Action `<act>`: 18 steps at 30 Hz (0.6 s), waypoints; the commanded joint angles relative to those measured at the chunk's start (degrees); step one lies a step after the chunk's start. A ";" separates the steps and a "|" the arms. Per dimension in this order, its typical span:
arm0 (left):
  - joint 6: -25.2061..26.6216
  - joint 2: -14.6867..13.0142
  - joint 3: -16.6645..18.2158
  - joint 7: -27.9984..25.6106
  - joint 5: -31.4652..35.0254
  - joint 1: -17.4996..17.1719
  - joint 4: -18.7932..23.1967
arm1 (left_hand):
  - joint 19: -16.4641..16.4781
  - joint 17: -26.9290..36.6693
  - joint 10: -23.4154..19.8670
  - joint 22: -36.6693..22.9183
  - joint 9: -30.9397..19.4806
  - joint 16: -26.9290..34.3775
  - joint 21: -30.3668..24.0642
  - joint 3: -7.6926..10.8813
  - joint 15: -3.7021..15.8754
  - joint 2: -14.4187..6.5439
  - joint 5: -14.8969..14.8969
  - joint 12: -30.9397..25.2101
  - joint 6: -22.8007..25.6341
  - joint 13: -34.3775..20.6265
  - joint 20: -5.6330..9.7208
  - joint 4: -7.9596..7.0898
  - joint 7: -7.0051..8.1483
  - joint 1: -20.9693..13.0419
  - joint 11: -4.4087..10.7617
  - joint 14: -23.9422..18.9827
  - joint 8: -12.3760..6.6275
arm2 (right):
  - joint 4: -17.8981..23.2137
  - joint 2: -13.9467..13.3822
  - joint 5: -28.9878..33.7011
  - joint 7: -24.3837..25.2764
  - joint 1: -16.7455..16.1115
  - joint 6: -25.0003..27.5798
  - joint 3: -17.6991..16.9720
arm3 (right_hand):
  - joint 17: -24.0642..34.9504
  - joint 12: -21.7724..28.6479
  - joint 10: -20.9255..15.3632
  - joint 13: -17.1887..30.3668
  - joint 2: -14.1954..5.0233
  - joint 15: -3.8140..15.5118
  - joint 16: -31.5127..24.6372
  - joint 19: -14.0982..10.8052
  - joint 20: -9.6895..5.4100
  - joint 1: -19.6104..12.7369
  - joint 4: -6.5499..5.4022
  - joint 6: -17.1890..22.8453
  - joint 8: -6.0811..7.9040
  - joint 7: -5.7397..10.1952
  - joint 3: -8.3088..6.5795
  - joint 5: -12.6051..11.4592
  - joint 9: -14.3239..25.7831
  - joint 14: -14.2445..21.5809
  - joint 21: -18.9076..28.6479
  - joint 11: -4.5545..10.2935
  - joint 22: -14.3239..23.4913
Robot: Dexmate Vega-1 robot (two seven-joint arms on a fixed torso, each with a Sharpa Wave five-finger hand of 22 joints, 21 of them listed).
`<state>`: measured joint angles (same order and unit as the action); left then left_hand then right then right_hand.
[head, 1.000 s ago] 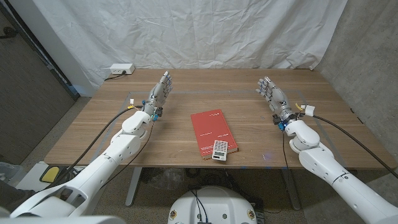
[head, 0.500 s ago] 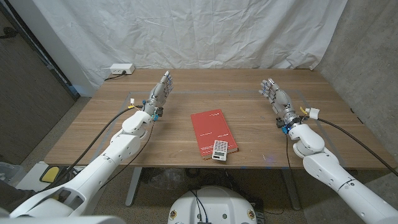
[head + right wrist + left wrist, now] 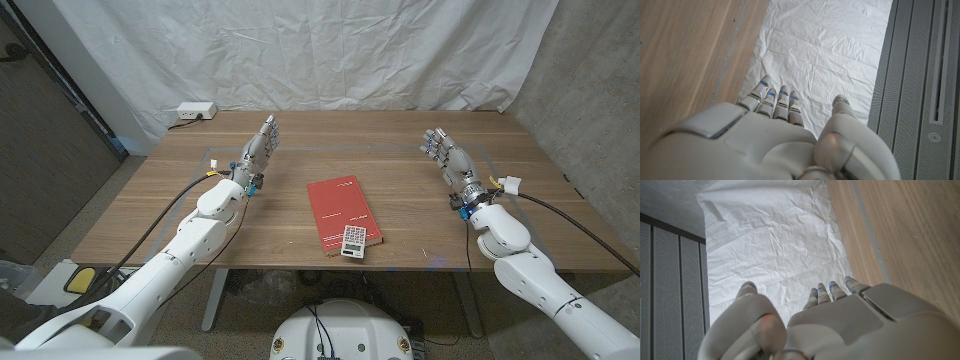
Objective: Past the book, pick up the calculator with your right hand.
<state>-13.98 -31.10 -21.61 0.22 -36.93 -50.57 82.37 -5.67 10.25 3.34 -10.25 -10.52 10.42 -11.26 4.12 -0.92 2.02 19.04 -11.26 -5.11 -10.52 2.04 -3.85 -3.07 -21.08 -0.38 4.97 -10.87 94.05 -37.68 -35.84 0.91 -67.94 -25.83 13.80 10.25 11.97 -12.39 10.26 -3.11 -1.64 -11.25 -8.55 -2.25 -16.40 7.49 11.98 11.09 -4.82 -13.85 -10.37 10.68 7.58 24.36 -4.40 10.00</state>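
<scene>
Both hands held apart over the wooden table [image 3: 140, 215], nothing gripped

The small grey calculator [image 3: 353, 241] lies on the near corner of the flat red book [image 3: 341, 211] at the table's near edge; the left hand [image 3: 258, 152] and right hand [image 3: 447, 160] stand well apart from it, fingers extended

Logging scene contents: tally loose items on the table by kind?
Book: 1, red book, mid-table.
Calculator: 1, calculator, overlapping the book's near corner.
Power strip: 1, white power strip, at the table's far left edge.
Total: 3
</scene>
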 commanded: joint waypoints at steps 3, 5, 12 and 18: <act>0.44 -0.73 0.14 -1.45 0.69 -1.23 2.56 | -0.28 0.17 0.16 -0.20 -0.17 0.33 -0.27 -0.02 -0.34 -0.27 -0.13 -0.24 0.06 -0.14 2.71 0.03 -0.35 -0.31 -0.23 0.15 -0.41 | 2.44 -1.03 1.44 0.45 -3.36 -1.90 -1.32 | 0.33 0.11 -0.36 0.19 -0.10 0.16 -0.06 -0.61 -0.69 -0.87 0.12 0.50 0.33 0.11 -0.15 0.08 0.19 0.33 -0.11 -0.16 0.20; -0.04 -0.58 0.19 -1.08 0.50 -1.32 2.22 | -0.29 0.17 0.14 -0.20 -0.17 0.32 -0.27 -0.03 -0.35 -0.28 -0.14 -0.24 0.04 -0.14 2.71 0.04 -0.37 -0.33 -0.28 0.16 -0.40 | 2.63 -1.06 1.55 0.38 -3.86 -2.41 -1.52 | 0.34 0.08 -0.29 0.20 -0.10 0.17 -0.04 -0.65 -0.73 -0.90 0.13 0.57 0.36 0.11 -0.15 0.08 0.19 0.32 -0.16 -0.35 0.20; 0.32 -0.34 0.18 -1.61 0.33 -1.55 2.02 | -0.36 0.16 0.18 -0.20 -0.17 0.34 -0.25 -0.07 -0.35 -0.33 -0.19 -0.23 0.11 -0.14 2.84 0.08 -0.36 -0.44 -0.19 0.11 -0.42 | 3.32 -1.39 1.75 -0.11 -5.45 -3.71 -2.14 | 0.29 0.13 -0.45 0.21 -0.10 0.24 -0.01 -0.78 -0.69 -1.19 0.29 0.87 0.45 0.21 -0.24 0.06 0.20 0.41 -0.29 -0.23 0.21; 0.73 -0.89 0.46 -2.84 0.72 -2.45 3.52 | -0.14 0.15 -0.12 -0.19 -0.17 0.43 -0.34 -0.13 -0.25 -0.37 -0.26 -0.34 0.35 -0.13 3.51 0.12 -0.52 -0.57 -0.46 -0.16 -0.50 | 3.85 -1.66 2.23 -0.57 -6.92 -5.14 -2.66 | 0.26 0.14 -0.51 0.21 -0.15 0.33 -0.05 -1.03 -0.71 -1.44 0.40 0.96 0.45 0.31 -0.34 0.03 0.20 0.67 -0.36 0.00 0.21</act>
<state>-13.89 -31.37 -21.47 -1.16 -36.62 -51.90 84.13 -5.67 10.25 3.17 -10.25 -10.52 10.42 -11.26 4.12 -0.92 1.80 19.04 -11.26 -4.79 -10.52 2.04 -3.85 -3.38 -21.30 -0.55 4.97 -10.87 96.82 -38.83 -34.38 0.98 -72.38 -28.63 12.06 10.25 11.98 -12.39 10.25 -3.18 -1.43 -11.25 -9.10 -2.13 -17.08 7.60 12.40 11.09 -4.39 -13.97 -10.37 10.80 7.79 24.14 -4.40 10.00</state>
